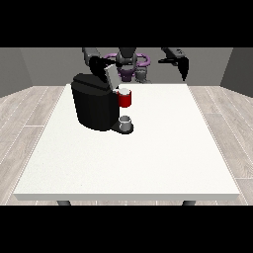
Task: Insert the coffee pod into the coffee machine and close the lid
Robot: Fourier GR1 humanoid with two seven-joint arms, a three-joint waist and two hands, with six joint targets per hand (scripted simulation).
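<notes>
The black coffee machine [93,106] stands on the white table [148,158], left of the middle. Its grey lid [109,75] is tilted up at the back. A red pod holder [125,100] juts from the machine's front, with a small white round top [124,91] that looks like the coffee pod sitting in it. Below it a grey cup [126,122] rests on the machine's base. The hand at the view's left [98,63] is just behind and above the raised lid. The hand at the view's right [184,67] hangs in the air far from the machine, fingers straight and pointing down.
The robot's torso [129,66] stands behind the table's far edge. Wooden floor surrounds the table. The table's front and right parts show only bare white surface.
</notes>
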